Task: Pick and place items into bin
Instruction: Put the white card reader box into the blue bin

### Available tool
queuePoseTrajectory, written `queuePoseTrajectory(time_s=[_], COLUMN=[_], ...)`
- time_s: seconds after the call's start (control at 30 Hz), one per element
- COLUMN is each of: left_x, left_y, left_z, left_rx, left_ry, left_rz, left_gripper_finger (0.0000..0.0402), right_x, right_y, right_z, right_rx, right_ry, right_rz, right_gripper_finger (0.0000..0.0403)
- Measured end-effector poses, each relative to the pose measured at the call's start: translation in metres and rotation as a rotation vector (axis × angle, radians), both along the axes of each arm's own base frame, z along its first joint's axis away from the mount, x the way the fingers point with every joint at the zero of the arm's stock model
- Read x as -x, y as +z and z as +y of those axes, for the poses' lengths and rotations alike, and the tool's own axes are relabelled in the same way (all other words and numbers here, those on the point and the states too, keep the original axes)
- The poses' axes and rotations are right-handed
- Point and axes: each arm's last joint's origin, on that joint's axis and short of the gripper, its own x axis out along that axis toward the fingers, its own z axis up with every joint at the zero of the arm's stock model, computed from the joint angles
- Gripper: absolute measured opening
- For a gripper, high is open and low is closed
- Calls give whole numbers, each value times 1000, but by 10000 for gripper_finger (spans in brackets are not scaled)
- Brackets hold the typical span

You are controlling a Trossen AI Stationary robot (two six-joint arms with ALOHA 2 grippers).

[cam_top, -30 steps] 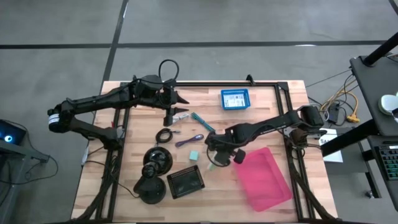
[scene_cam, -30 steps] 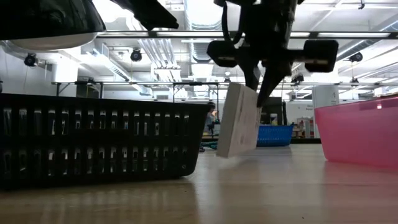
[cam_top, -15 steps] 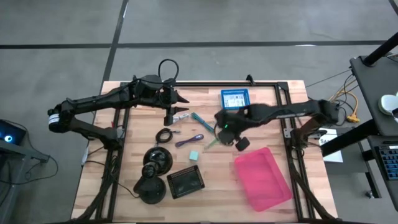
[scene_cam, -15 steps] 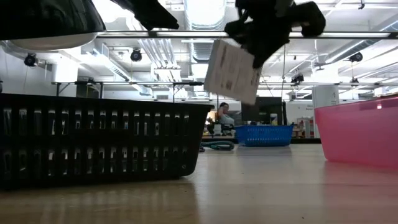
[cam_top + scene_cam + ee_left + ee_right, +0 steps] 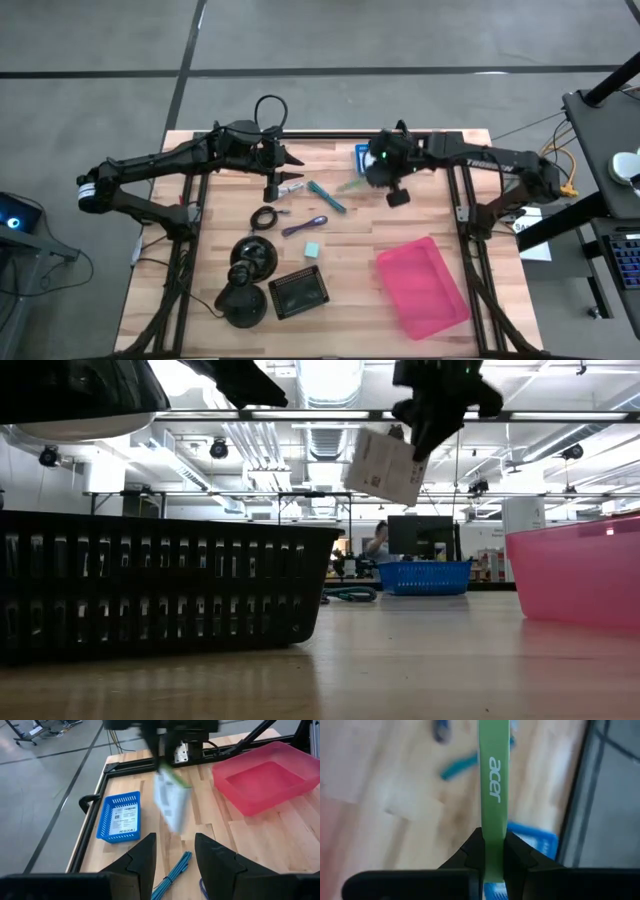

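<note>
High view, wooden table (image 5: pixel 430 215), grey floor

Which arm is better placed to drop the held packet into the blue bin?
Right. The right gripper is shut on the packet, held above the table beside the blue bin. The left gripper holds nothing and sits farther from the bin.

Robotics lab / industrial workshop hall. Evidence: wood tabletop (image 5: pixel 420 215) in black metal frame on grey concrete floor (image 5: pixel 300 35) w/ marked lines; low view shows exposed ceiling ducts (image 5: pixel 240 440), strip lights, rows of workbenches, a monitor (image 5: pixel 415 535), a seated person (image 5: pixel 379 540) in bkgd. Cables and a keyboard (image 5: pixel 627 262) on side desk at right edge of high view.
</note>
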Motion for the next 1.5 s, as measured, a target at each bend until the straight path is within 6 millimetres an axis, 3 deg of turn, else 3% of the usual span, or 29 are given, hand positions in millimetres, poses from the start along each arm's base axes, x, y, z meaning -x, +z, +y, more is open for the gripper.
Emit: queuePoseTrajectory(time_s=[0.33, 0.63, 1.03, 1.5], left_x=[0, 0, 0, 0], left_y=[0, 0, 0, 0], left_z=[0, 0, 0, 0], left_rx=[1, 1, 2, 4], left_ry=[0, 0, 1, 1], left_rz=[1, 1, 1, 1], left_gripper_finger=[119, 119, 119, 119], right_x=[27, 41, 27, 27], right_y=[-14, -24, -59, -79], right_z=[-75, -111, -129, -137], right_rx=[-2, 5, 21, 31], right_ry=[-213, -290, -303, -325], right_rz=[87, 110, 194, 214], right_gripper_finger=[29, 29, 29, 29])
